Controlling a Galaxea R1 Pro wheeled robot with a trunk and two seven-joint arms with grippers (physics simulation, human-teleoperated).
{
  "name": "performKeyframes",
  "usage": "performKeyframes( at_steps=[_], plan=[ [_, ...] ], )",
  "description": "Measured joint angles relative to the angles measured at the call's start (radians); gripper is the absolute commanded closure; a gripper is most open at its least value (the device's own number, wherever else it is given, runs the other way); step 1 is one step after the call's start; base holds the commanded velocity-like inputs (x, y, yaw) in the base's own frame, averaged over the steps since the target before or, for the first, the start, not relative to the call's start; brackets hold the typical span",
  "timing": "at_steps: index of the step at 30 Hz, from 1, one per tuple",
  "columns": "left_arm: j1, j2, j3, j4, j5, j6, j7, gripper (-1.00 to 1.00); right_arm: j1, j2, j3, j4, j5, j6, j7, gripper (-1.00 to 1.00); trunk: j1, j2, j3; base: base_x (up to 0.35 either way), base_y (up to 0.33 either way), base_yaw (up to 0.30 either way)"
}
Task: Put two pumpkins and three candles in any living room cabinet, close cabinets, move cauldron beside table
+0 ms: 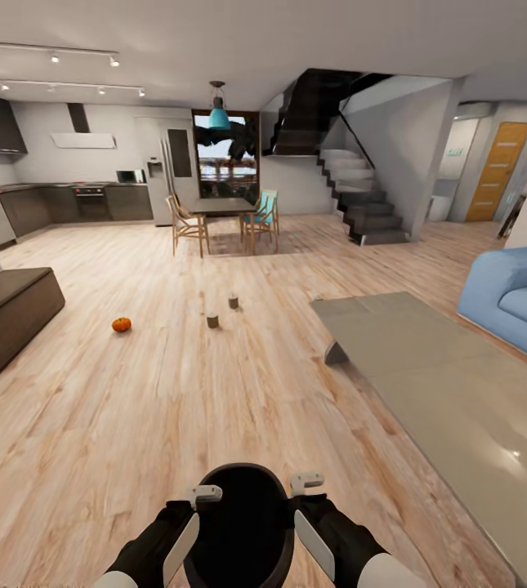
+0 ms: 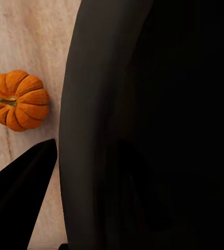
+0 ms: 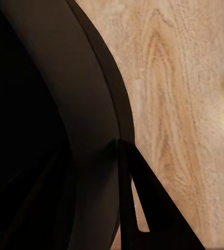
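Both arms are flanking the black cauldron point(image 1: 243, 523); left pincer point(image 1: 206, 493) and right pincer point(image 1: 306, 483): spread or pinching, I cannot tell. 2 pumpkins point(image 1: 121, 324) and 2 candles point(image 1: 212, 321) are sitting on the floor point(image 1: 173, 392).

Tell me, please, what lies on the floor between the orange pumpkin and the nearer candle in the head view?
Nothing: in the head view only bare wood plank floor stretches between the pumpkin and the nearer candle.

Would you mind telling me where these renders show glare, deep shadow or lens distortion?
Head view: wide-angle stretch toward the edges, a glossy sheen on the grey table. Left wrist view: the cauldron is almost featureless black, while the pumpkin is evenly lit. Right wrist view: dark cauldron wall, the floor slightly soft.
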Motion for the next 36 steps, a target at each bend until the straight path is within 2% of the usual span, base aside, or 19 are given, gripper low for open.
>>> performKeyframes(
  at_steps=[13,24,36],
  plan=[
    [0.0,0.0,0.0,0.0,0.0,0.0,0.0,1.0,0.0,0.0,0.0,0.0,0.0,0.0,0.0,1.0,0.0,0.0,0.0,-0.161,0.118,0.0],
    [0.0,0.0,0.0,-0.001,-0.001,0.001,-0.001,1.0,0.0,0.0,0.0,0.0,0.0,0.0,0.0,1.0,0.0,0.0,0.0,-0.014,0.009,-0.016],
    [0.0,0.0,0.0,-0.001,-0.002,0.0,-0.001,1.0,0.0,0.0,-0.001,-0.001,0.001,0.0,0.0,1.0,0.0,0.0,0.0,-0.009,0.0,-0.236]
  ],
)
